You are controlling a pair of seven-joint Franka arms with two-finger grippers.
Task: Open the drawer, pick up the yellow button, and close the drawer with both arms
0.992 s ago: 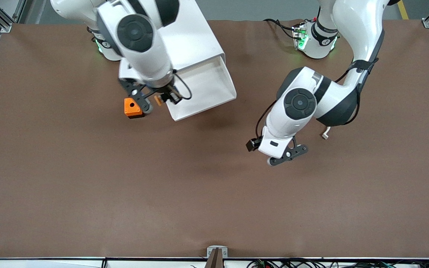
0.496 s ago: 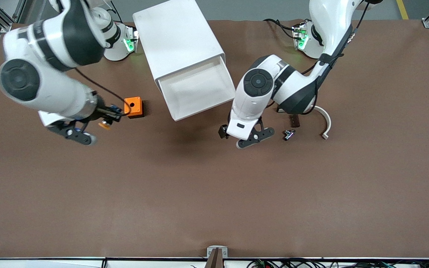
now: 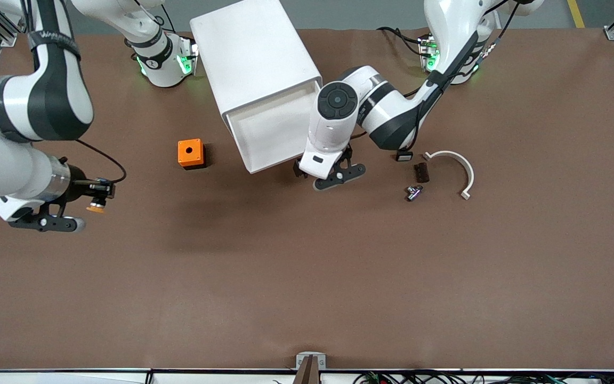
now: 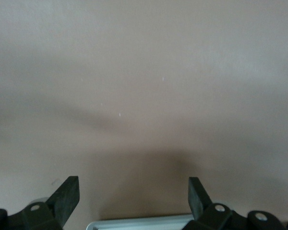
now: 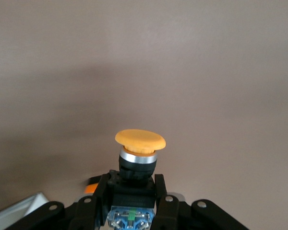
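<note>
White plastic forms the cabinet [image 3: 256, 58], whose top drawer [image 3: 280, 130] stands pulled out toward the front camera, empty as far as can be seen. The button [image 3: 95, 205] is held clear of it: the right tool [image 3: 72, 205] is clamped on the dark body, orange cap outward, over bare tabletop [image 3: 307, 277] toward the right arm's end, well apart from the cabinet. In the right wrist view the button [image 5: 139, 153] sits upright between the fingers [image 5: 102, 191].

The left tool [image 3: 333, 173] hangs just beside the drawer's front corner, with its fingers [image 4: 67, 196] spread apart. In the left wrist view the drawer's pale rim [image 4: 139, 223] shows between them.

The closing move turns on this relation: the drawer front lies directly before the left tool, and its sliding axis runs back into the cabinet, away from the front camera. The left arm is judged by far the nearer for the push.
</note>
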